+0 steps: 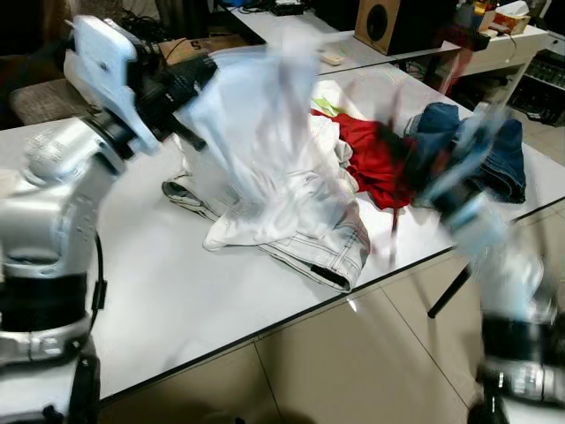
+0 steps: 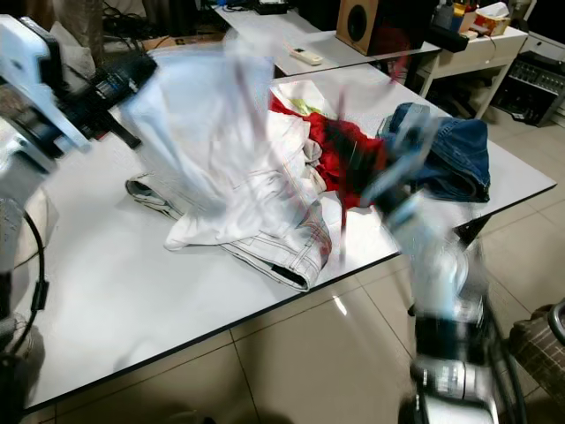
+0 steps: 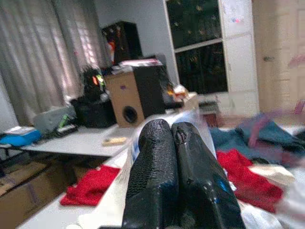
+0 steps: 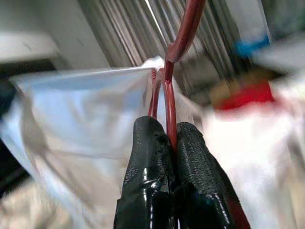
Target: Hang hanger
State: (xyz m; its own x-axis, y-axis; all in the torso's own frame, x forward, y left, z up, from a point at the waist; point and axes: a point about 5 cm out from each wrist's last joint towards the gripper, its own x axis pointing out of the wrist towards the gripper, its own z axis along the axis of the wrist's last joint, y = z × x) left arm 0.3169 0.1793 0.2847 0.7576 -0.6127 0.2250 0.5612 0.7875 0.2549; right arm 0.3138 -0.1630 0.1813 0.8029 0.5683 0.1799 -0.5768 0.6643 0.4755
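L gripper [image 1: 181, 88] is up at far left over the counter [image 1: 177, 291], fingers pressed together on a pinch of white shirt [image 1: 256, 132], so the cloth hangs off it in a sheet down to the pile. In the L wrist view the two black fingers [image 3: 157, 181] sit flush w/ pale fabric just under them, so it looks like a hold on an edge of the shirt, prob. to keep it spread for the hanger. R gripper [image 4: 167, 157] is clamped shut on the red hanger [image 4: 169, 95]; the wrist view shows the thin red wire running up between the fingers to the hook at top, w/ the white shirt right behind it. In the head views the R arm is a blur at right, near the counter's near edge, and the hanger is only a faint red streak there; can't tell if it's inside the shirt yet. More clothes lie on the counter: checked-trim white shorts [image 1: 309, 247] under the shirt, a red garment [image 1: 371, 159] to the right of it, jeans [image 1: 494, 150] at far right. A speaker [image 1: 380, 22] stands on the next desk beyond. My read: shirt held up and hanger in hand, but whether the hanging step is reached yet is unclear.
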